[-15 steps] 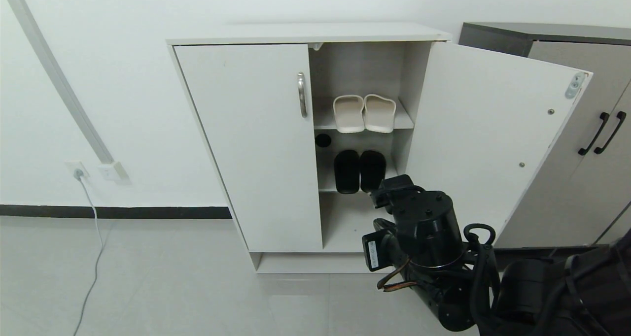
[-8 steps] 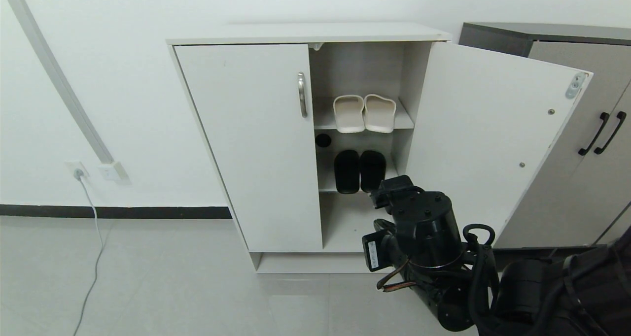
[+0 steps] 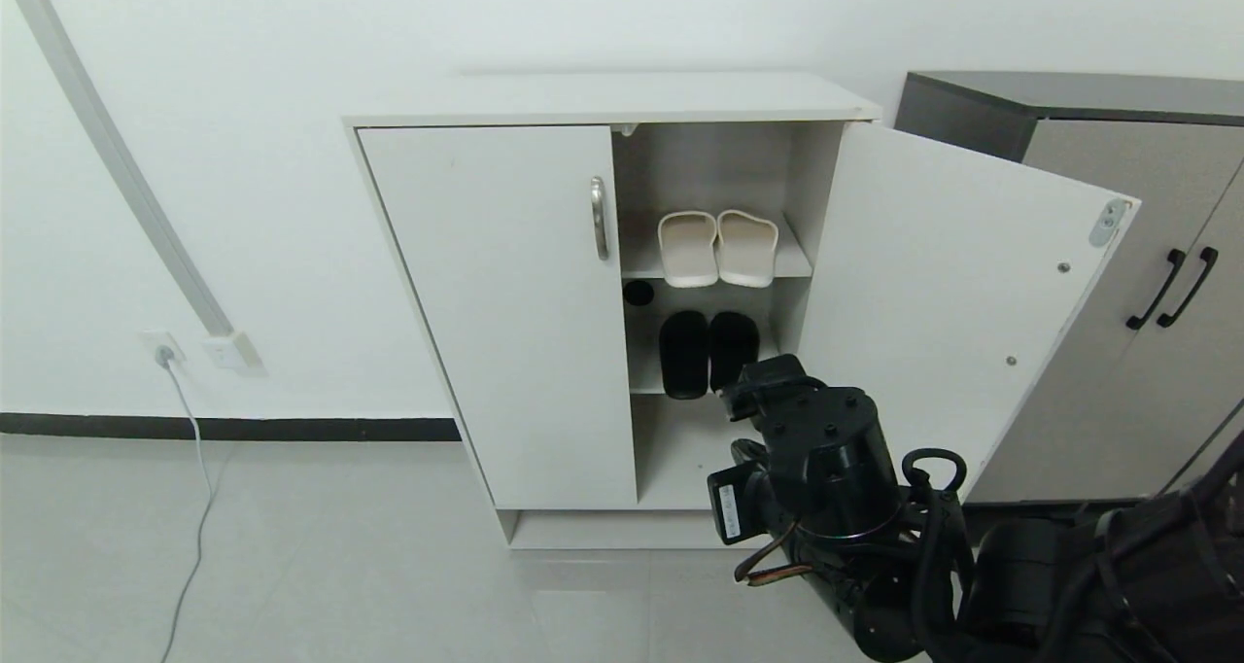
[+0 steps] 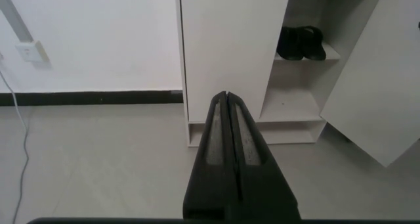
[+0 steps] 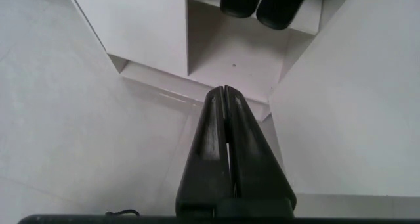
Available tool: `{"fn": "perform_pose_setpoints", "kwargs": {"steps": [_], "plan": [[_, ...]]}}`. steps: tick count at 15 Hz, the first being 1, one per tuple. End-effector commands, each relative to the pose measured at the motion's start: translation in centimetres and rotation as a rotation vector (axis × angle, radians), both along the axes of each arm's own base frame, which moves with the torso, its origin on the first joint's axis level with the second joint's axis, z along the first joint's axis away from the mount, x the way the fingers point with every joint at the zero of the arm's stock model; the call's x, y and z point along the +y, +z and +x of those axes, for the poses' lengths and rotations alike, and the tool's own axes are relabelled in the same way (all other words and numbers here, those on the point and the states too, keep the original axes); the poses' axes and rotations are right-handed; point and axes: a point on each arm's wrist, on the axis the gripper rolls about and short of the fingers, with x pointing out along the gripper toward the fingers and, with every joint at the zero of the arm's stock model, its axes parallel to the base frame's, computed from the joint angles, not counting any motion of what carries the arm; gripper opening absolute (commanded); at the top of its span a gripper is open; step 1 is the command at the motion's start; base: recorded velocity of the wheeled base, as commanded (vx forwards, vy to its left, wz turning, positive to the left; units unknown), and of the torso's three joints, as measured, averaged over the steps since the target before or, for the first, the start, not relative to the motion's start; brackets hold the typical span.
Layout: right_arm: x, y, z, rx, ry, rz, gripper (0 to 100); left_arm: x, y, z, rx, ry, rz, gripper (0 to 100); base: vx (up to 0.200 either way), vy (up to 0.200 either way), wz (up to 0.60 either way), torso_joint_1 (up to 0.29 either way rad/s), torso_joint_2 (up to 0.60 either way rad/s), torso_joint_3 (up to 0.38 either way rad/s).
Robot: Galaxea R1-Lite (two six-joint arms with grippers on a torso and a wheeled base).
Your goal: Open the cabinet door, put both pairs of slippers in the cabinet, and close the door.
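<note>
The open cabinet door (image 3: 948, 294) stands just right of the right pincer (image 5: 225, 96), whose fingers are together; the left pincer (image 4: 226, 99), likewise together, sits farther back.

Bright, even light falls everywhere, with soft shade inside the cabinet (image 3: 714, 172).

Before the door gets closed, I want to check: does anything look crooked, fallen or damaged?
Nothing stands out. The white slippers lie side by side on the upper shelf, the black slippers on the shelf below. The right door stands open.
</note>
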Motion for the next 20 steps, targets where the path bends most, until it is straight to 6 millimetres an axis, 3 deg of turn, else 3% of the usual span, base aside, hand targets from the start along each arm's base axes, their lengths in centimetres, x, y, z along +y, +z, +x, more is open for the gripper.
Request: {"fn": "perform_pose_setpoints", "kwargs": {"steps": [1, 20], "plan": [[-0.01, -0.04, 0.01, 0.001, -0.001, -0.001, 0, 0.0, 0.0, 0.01, 0.001, -0.001, 0.0, 0, 0.0, 0.0, 0.0, 0.085, -0.45, -0.359], [-0.37, -0.07, 0.41, 0.001, -0.018, 0.002, 0, 0.0, 0.05, 0.0, 0.0, -0.001, -0.005, 0, 0.0, 0.0, 0.0, 0.165, -0.49, -0.325]]}}
